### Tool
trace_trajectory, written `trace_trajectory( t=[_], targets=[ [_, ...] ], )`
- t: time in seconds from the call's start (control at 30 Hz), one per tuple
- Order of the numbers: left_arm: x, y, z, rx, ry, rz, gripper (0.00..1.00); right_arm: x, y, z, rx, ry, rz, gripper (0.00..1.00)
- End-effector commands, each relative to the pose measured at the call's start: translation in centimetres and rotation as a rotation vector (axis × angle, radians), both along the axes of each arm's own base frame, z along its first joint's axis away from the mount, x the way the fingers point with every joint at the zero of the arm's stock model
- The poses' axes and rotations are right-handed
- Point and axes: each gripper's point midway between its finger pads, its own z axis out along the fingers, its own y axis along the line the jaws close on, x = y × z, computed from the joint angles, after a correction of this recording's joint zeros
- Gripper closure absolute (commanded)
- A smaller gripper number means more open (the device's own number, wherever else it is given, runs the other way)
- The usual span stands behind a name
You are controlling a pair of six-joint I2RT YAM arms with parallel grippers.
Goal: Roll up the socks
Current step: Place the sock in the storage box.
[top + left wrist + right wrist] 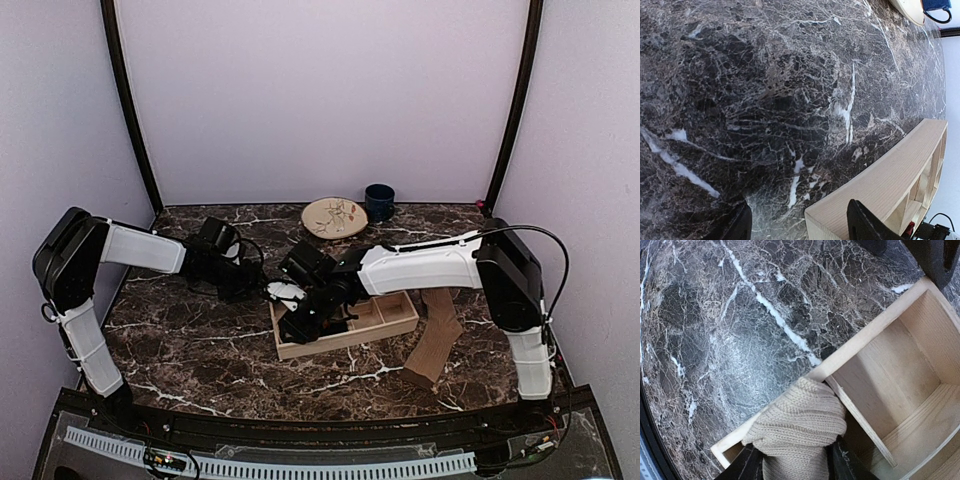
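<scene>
A rolled tan ribbed sock point(800, 425) sits in the end compartment of the wooden tray point(880, 330), bulging over its rim. My right gripper point(792, 467) holds it from above, a black finger touching each side. In the top view that gripper point(300, 322) hangs over the tray's left end point(400, 318). My left gripper point(800, 227) stands open just above the marble beside the tray's corner point(890, 175), with nothing between its fingers; from above it point(262, 285) is just left of the tray. A brown sock point(435, 345) lies on the table right of the tray.
A patterned plate point(334, 216) and a dark blue mug point(379, 202) stand at the back of the marble table. One of the tray's other compartments holds something dark; the rest show bare wood. The two arms meet close together over the tray's left end.
</scene>
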Motion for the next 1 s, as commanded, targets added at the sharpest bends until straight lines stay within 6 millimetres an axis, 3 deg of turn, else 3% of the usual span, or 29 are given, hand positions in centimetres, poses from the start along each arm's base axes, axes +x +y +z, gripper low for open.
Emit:
trace_trajectory(
  t=[0.0, 0.23, 0.53, 0.97],
  targets=[
    [0.3, -0.4, 0.7, -0.025, -0.004, 0.001, 0.32, 0.6, -2.6, -2.0, -0.088, -0.011, -0.07, 0.56],
    [0.7, -0.7, 0.9, -0.037, -0.004, 0.005, 0.32, 1.2, -2.3, 0.6, -0.038, -0.064, -0.068, 0.54],
    [1.0, -0.9, 0.7, -0.035, 0.008, 0.003, 0.32, 1.0, -2.1, 1.8, -0.021, -0.063, -0.041, 0.5],
    [1.4, -1.2, 0.8, -0.036, 0.005, -0.006, 0.33, 1.7, -2.1, 4.5, 0.028, -0.108, -0.046, 0.36]
  ],
)
